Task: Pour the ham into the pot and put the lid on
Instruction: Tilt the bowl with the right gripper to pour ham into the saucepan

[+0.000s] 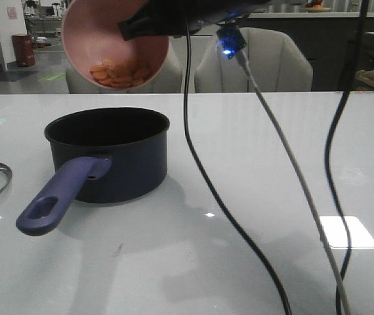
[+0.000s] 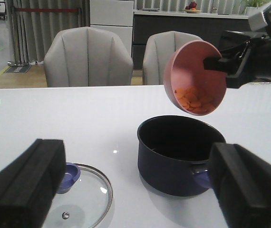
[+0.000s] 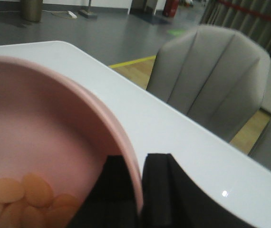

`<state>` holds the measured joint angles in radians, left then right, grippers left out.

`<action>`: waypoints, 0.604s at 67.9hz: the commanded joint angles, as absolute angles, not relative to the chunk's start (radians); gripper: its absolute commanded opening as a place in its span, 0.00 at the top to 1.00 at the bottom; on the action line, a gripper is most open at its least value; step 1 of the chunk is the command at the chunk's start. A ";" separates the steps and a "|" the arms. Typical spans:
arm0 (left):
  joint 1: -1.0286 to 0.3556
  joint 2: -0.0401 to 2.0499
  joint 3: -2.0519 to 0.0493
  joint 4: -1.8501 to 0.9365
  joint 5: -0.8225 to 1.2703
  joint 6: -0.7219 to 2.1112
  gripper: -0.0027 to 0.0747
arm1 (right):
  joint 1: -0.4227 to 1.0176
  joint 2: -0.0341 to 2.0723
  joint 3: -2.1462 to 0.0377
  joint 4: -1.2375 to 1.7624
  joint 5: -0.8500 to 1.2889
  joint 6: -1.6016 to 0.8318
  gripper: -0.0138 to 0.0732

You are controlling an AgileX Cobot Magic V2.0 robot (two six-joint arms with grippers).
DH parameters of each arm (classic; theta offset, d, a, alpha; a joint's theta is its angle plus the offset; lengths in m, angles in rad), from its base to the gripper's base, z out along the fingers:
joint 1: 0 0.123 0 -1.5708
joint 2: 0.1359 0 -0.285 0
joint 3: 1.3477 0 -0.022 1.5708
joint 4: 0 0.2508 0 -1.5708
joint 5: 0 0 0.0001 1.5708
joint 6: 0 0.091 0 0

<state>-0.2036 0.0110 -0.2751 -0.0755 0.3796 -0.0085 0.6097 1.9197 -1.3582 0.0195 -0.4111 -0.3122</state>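
A pink bowl [image 1: 111, 42] hangs tilted above the pot [image 1: 108, 154], its mouth turned toward the front camera. The ham [image 1: 120, 73], several orange-pink chunks, lies heaped at the bowl's low side. My right gripper [image 3: 139, 176] is shut on the bowl's rim [image 3: 126, 156], one finger inside and one outside. The dark navy pot stands on the white table with its black inside empty [image 2: 180, 140] and its purple-blue handle [image 1: 59, 197] pointing to the front left. The glass lid [image 2: 81, 199] lies flat left of the pot, knob up. My left gripper [image 2: 135, 190] hovers open in front of the lid and pot, holding nothing.
Two black cables [image 1: 203, 170] and a grey one [image 1: 292, 164] hang down across the front view right of the pot. Grey chairs [image 2: 88, 57] stand behind the table's far edge. A bright light patch [image 1: 348, 231] lies on the tabletop at the right.
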 commanded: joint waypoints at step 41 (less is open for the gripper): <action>-0.212 0.022 -0.304 -0.078 0.299 -0.009 0.15 | 0.687 1.931 -1.283 0.051 -1.043 -1.013 0.68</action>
